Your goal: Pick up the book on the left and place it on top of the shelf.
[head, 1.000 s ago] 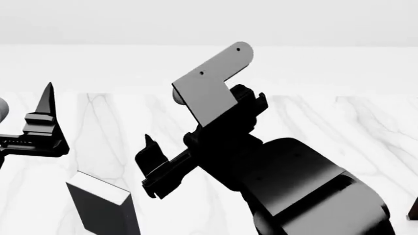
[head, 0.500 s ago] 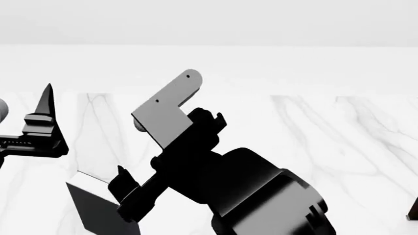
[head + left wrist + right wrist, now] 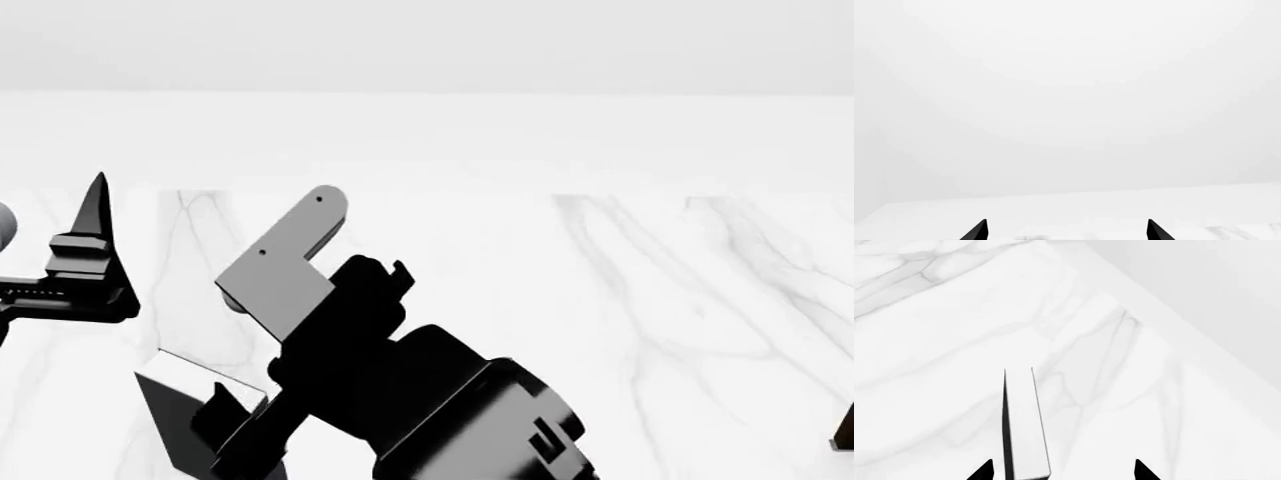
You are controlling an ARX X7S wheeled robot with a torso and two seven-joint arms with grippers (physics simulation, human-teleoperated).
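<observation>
I'm looking across the marble table (image 3: 667,290), white with grey veins, filling most of the head view under a plain pale wall. My right arm (image 3: 441,410) is the big dark mass sweeping in from the lower middle, its grey bracket (image 3: 280,265) angled up and to the left.

The book (image 3: 180,405) stands on edge at the lower left of the table, black cover facing me, white page edge (image 3: 1027,425) on top. In the right wrist view its long axis runs straight away from the camera, a narrow white strip with the black cover as a thin dark line along one side.

The right gripper (image 3: 1062,471) sits right over the book's near end. Its two fingertips are spread wide, holding nothing, and the book's end lies between them, close against one tip and well apart from the other. I can't tell whether that near tip touches the cover.

The left gripper (image 3: 1066,231) hangs at the left edge of the head view, apart from the book, fingertips spread and empty, pointed at the blank wall.

A small dark corner (image 3: 843,430) pokes in at the right edge; too little shows to name it.
</observation>
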